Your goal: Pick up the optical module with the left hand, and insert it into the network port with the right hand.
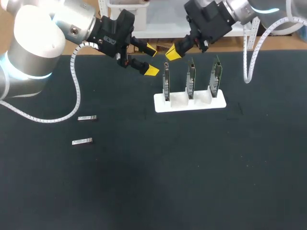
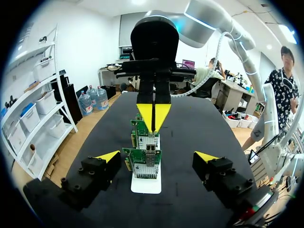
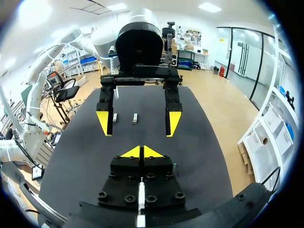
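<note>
Nothing's done yet as far as I can see. One module (image 1: 87, 118) and a second module (image 1: 82, 141) lie flat on the bench (image 1: 144, 191), over toward its left edge. The second sits a little closer to the near edge, and neither is touched.

My left fingers (image 1: 152, 71) are spread wide with nothing in them. They hang up by the far edge, well apart from both modules. My right fingers (image 1: 172, 52) are pressed tip to tip, empty too, also by the far edge and close to the left ones.

The rack (image 1: 189, 103) stands near the far edge, a bit right of middle, with three cards (image 1: 191, 79) upright in it. From the left wrist the nearest card is straight ahead of my open fingers, with what looks like the port (image 2: 142, 170) high on it. I can't tell more than that.

So all of it's left: grab, hand over, insert.

Room-wise, there's loads of open bench around the modules and nothing beside them, so coming down from above looks easy. The tight spot is the rack, I reckon. Both arms crowd the same stretch of far edge and the cards stand close together, so the insert won't have much slack.
</note>
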`<state>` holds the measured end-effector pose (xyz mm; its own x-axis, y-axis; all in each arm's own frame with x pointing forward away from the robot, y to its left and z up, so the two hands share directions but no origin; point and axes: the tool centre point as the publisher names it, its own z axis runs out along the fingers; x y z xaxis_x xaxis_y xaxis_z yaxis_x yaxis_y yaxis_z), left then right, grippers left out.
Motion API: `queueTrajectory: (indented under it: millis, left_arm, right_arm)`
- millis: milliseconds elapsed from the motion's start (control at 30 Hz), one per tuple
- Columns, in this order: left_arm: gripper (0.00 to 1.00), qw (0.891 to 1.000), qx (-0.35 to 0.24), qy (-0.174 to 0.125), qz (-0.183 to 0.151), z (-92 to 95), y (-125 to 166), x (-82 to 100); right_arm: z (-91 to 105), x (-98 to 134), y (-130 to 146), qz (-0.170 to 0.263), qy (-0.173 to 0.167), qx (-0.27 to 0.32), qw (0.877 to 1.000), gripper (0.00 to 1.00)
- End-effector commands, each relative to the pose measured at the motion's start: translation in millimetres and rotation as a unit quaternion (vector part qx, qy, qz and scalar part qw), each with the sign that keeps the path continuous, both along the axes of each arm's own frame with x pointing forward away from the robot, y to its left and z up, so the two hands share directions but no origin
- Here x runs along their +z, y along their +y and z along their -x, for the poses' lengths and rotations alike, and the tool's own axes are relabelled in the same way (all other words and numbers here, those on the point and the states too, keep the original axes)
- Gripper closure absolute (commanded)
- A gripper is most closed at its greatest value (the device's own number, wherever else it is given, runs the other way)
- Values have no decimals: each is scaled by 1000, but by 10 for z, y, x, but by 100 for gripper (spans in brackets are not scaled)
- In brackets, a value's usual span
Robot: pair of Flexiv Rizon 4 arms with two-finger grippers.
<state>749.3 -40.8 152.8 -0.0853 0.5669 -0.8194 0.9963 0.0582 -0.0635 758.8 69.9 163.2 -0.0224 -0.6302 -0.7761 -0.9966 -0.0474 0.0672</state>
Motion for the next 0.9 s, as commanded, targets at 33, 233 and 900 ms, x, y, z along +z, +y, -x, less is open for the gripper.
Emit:
queueTrajectory:
  millis: [33, 233, 900]
  left_arm:
    - [0, 1000, -2, 1, -2, -21, -7, 3]
    - [0, 1000, -2, 1, -2, -21, -7, 3]
    - [0, 1000, -2, 1, -2, -21, -7, 3]
  right_arm:
    - [-27, -33, 28, 3, 3, 2, 1000, 100]
    - [-3, -69, 40, 6, 6, 3, 1000, 100]
    - [37, -158, 82, 13, 10, -1, 1000, 100]
